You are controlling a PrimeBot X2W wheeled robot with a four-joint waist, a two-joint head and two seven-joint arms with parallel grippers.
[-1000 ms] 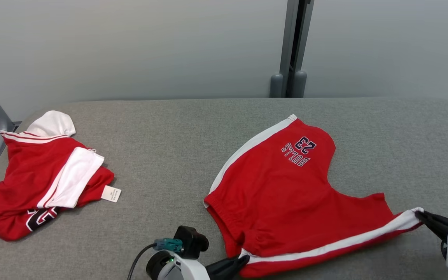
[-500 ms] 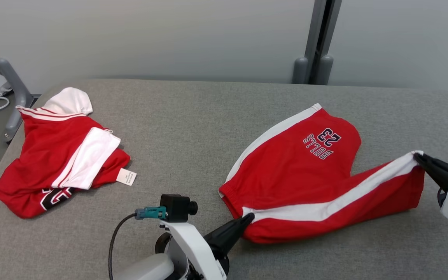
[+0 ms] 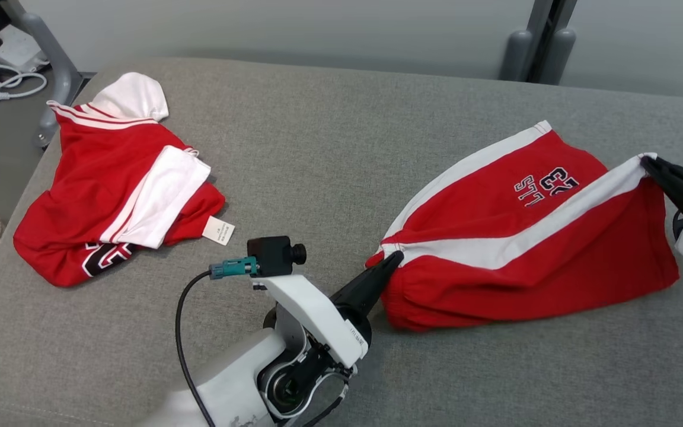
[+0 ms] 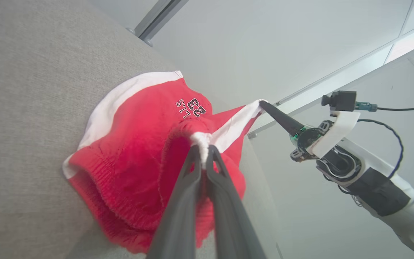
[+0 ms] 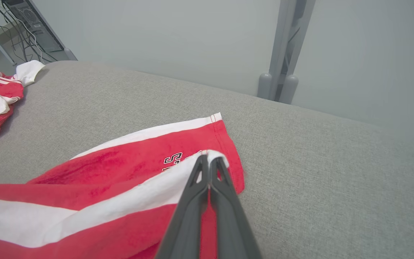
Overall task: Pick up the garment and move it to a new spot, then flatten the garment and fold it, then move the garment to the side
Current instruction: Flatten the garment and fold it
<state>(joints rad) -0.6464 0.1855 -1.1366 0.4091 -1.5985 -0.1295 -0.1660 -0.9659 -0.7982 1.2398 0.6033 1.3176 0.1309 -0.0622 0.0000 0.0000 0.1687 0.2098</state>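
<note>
Head view: left gripper (image 3: 398,256) tight on shorts (image 3: 525,270)

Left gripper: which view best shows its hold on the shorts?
Left wrist view: the left gripper is close up, shut on the white stripe at the waistband of the shorts. The head view shows that pinch from the side, smaller. The right wrist view shows the other end of the shorts, held by the right gripper.
</note>
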